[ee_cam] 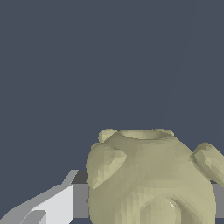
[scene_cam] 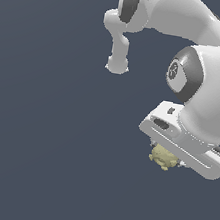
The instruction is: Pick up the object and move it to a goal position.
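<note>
The object [scene_cam: 162, 158] is a small lumpy pale yellow-tan blob, tucked right under the white hand of my arm at the exterior view's right. In the wrist view the object [ee_cam: 148, 179] fills the space between my fingers [ee_cam: 76, 201], with a grey pad pressed against each side of it. My gripper [scene_cam: 167, 161] is shut on the object. Bits of the fingers show on either side of the blob, just under the hand, in the exterior view.
The white arm [scene_cam: 202, 56] reaches in from the upper part of the exterior view, its base link [scene_cam: 117, 65] standing further back. A plain dark blue-grey surface [scene_cam: 40, 146] lies all around.
</note>
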{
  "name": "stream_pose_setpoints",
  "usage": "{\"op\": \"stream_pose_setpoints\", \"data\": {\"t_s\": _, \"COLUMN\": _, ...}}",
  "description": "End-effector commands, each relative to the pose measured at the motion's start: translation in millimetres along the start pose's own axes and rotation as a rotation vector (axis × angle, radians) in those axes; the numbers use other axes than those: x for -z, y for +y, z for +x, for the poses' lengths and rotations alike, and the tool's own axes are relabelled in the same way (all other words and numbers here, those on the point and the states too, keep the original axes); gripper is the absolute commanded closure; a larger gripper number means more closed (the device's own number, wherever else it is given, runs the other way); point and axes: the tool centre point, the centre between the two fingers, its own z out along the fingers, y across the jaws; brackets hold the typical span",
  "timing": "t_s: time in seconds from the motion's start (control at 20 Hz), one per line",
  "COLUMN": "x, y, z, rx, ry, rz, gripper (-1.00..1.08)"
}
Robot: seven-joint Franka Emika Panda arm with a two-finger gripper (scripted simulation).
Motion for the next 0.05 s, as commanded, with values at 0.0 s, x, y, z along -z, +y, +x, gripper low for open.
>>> {"op": "stream_pose_setpoints", "data": {"t_s": 0.0, "x": 0.8, "y": -0.5, "z": 0.1, "rx": 0.0, "ry": 0.0, "rz": 0.0, "gripper": 1.08}}
